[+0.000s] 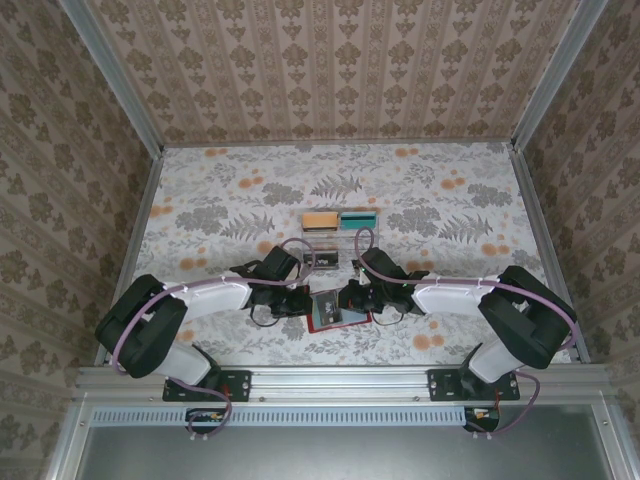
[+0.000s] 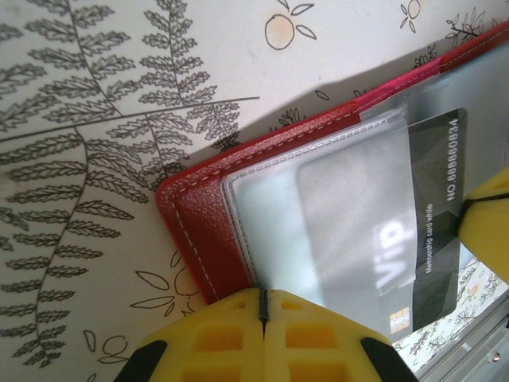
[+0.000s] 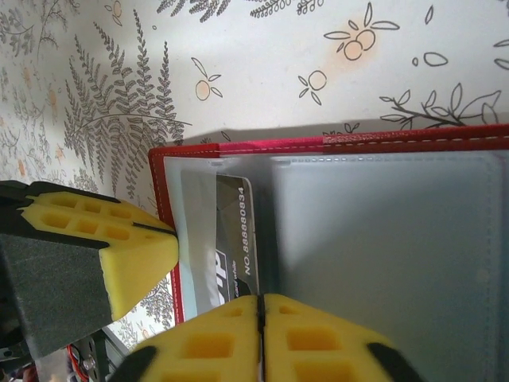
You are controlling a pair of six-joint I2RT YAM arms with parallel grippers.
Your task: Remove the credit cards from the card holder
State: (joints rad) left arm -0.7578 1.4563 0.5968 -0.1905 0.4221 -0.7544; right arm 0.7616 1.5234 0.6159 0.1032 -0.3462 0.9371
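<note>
Yellow ribbed plastic pads of my left claw [image 2: 262,301] sit closest, at the bottom of the left wrist frame, pressed together with only a seam between them. The tip is right on the rim of the small flat red leather-like card holder [image 2: 199,239], which has white stitching round its border. Nipping the rim or just pinning it, I cannot tell. My guess is it's there as an anchor, so the holder won't slide when the card is pulled.

Holder lies open and flat on the floral-print worktop [image 2: 95,95], lower centre of the top view, between both wrists. Its inner face is a frosted clear plastic sleeve [image 2: 318,207], greyish and a bit glossy.

My right claw [image 3: 261,304], bottom centre of the right wrist frame, has the same yellow pads, nearly closed. The end of the black plastic VIP membership card [image 3: 235,231] runs in under the seam, but the claw isn't clamped on the card.

Card is thin and rigid, with white print and a number. Part is hazy behind the sleeve and part is bare and dark, so I judge it partway out. Slick card, narrow grip: a skewed pull could slip. More cards under the frosted plastic? Too hazy to tell.
</note>
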